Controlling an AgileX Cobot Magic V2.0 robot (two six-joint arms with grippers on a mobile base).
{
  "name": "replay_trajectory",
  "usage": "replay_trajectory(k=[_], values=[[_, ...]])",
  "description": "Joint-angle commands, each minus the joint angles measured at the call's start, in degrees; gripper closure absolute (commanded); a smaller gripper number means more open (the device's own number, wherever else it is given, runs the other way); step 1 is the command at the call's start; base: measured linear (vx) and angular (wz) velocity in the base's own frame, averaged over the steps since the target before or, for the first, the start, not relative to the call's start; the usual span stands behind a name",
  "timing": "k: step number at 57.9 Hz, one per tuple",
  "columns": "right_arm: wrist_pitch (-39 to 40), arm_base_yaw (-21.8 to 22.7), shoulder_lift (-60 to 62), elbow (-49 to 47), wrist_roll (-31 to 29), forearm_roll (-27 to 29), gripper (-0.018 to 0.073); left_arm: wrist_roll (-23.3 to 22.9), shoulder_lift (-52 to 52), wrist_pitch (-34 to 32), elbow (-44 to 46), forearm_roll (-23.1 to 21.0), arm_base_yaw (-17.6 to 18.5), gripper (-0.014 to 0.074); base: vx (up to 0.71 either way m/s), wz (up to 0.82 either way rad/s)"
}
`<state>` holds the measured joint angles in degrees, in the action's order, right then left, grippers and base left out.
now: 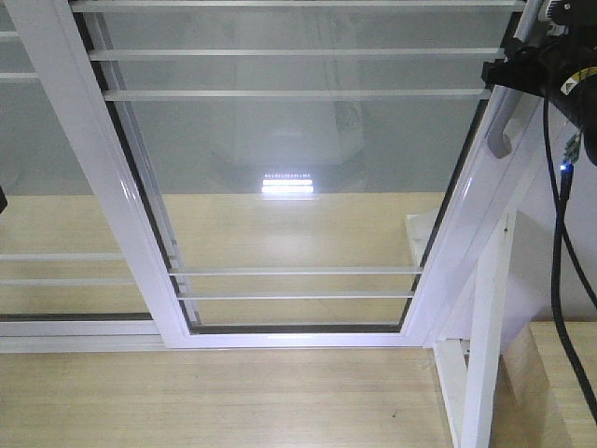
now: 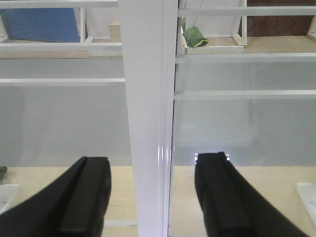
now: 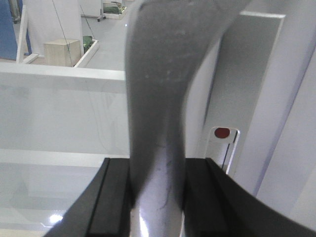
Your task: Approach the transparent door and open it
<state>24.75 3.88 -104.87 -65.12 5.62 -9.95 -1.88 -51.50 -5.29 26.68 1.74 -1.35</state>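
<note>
The transparent door (image 1: 289,187) is a clear glass panel with thin white bars in a glossy white frame, filling the front view. Its curved grey handle (image 1: 501,126) sits on the right stile at the top right. My right gripper (image 1: 532,67) is at that handle. In the right wrist view, my right gripper (image 3: 157,168) is shut on the grey handle (image 3: 158,89), black fingers (image 3: 112,197) pressed to both sides. My left gripper (image 2: 153,165) is open, with a white frame stile (image 2: 148,98) standing beyond the gap and both fingers (image 2: 86,197) apart from it.
A barred glass panel without a handle (image 1: 56,233) lies left of the door. A bare white frame post (image 1: 485,327) and a wooden block (image 1: 546,392) stand at the lower right. A black cable (image 1: 558,280) hangs down the right edge. Wooden floor (image 1: 233,401) runs below.
</note>
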Motion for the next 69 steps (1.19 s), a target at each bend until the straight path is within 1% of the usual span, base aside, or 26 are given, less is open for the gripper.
replay_trajectory(k=[1, 4, 8, 14, 35, 47, 55, 69], values=[[4.61, 0.11, 2.86, -2.03, 0.02, 0.21, 0.0371, 0.00, 0.31, -4.16, 1.94, -0.15, 0.24, 0.0094, 0.00, 0.00], [4.79, 0.12, 2.86, -2.03, 0.15, 0.21, 0.0398, 0.00, 0.31, -4.16, 1.94, -0.15, 0.24, 0.0094, 0.00, 0.00], [5.18, -0.02, 2.86, -2.03, 0.34, 0.21, 0.0410, 0.00, 0.31, -4.16, 1.94, -0.15, 0.24, 0.0094, 0.00, 0.00], [6.51, -0.70, 2.86, -2.03, 0.40, 0.07, 0.0408, 0.00, 0.31, -4.16, 1.94, -0.15, 0.24, 0.0094, 0.00, 0.00], [7.68, -6.65, 2.86, -2.03, -0.05, 0.18, 0.0398, 0.00, 0.31, -4.03, 1.94, -0.15, 0.24, 0.0094, 0.00, 0.00], [7.74, -7.99, 2.86, -2.03, 0.20, 0.58, 0.0388, 0.00, 0.31, -4.03, 1.94, -0.15, 0.24, 0.0094, 0.00, -0.01], [8.93, -9.70, 2.86, -2.03, 0.20, 0.72, 0.0385, 0.00, 0.31, -3.99, 1.94, -0.15, 0.24, 0.0094, 0.00, 0.00], [8.94, -12.70, 2.86, -2.03, 0.14, 3.02, 0.0379, 0.00, 0.31, -3.98, 1.94, -0.10, 0.24, 0.0094, 0.00, 0.00]])
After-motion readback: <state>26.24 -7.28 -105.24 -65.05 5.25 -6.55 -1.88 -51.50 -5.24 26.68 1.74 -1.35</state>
